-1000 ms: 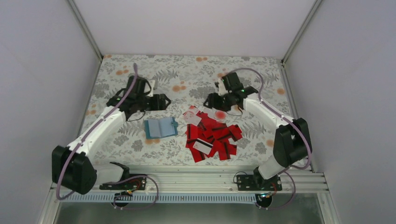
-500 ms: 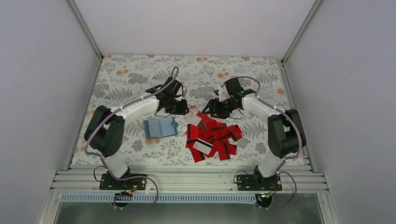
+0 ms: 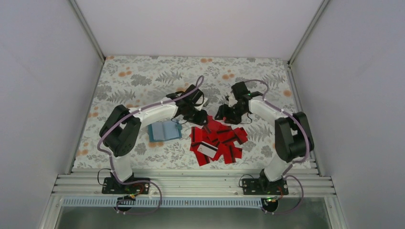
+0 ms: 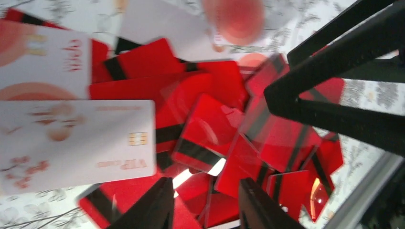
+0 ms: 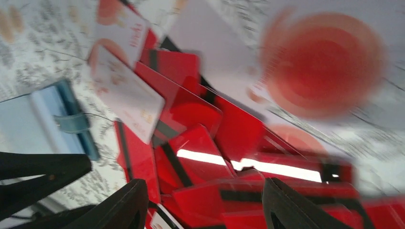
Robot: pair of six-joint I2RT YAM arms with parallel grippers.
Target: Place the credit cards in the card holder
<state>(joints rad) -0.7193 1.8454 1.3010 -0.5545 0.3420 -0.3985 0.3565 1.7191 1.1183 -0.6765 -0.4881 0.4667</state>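
Top external shows us the credit cards heaped on the floral table, with the open card holder just left of them. Both grippers crowd the pile's far edge. The left gripper has its jaws narrowly parted, and the right gripper has its jaws wide.

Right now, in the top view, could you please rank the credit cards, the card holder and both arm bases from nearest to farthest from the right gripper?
From the right gripper:
1. credit cards, just on its near side.
2. card holder, left of the pile.
3. right arm's base, near edge, right.
4. left arm's base, near edge, left.
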